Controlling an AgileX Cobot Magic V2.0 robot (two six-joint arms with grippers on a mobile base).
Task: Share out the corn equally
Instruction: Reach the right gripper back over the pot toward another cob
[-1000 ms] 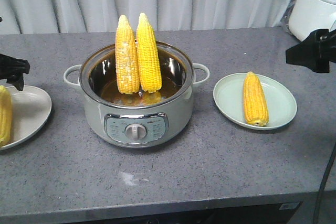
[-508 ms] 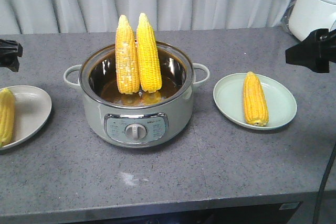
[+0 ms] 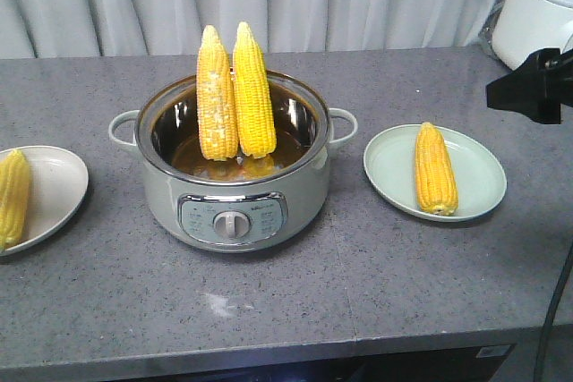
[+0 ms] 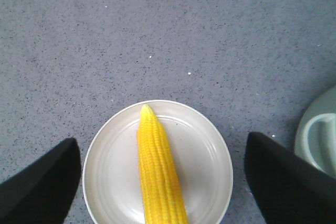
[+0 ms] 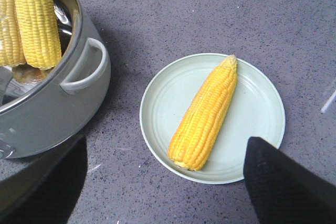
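Observation:
Two cobs of corn (image 3: 218, 96) (image 3: 254, 91) stand upright, side by side, in the grey-green electric pot (image 3: 233, 194) at the table's middle. One cob (image 3: 434, 169) lies on the pale green plate (image 3: 479, 181) at the right. Another cob (image 3: 12, 196) lies on the white plate (image 3: 58, 185) at the left edge. My left gripper (image 4: 161, 142) hangs open high above that cob (image 4: 159, 171), with nothing in it; the front view does not show it. My right gripper (image 5: 167, 145) is open high up, just past the right edge of the green plate (image 5: 257, 108), clear of its cob (image 5: 205, 114).
The table is grey speckled stone. A white appliance (image 3: 537, 15) stands at the back right, behind the right gripper (image 3: 515, 91). A curtain closes the back. The pot's handles (image 5: 86, 66) stick out on both sides. A pale smear (image 3: 219, 303) marks the table near its front edge.
My left gripper has risen from beside the white plate and left the front view. The cob on that plate now lies slightly further right. The right gripper has not moved.

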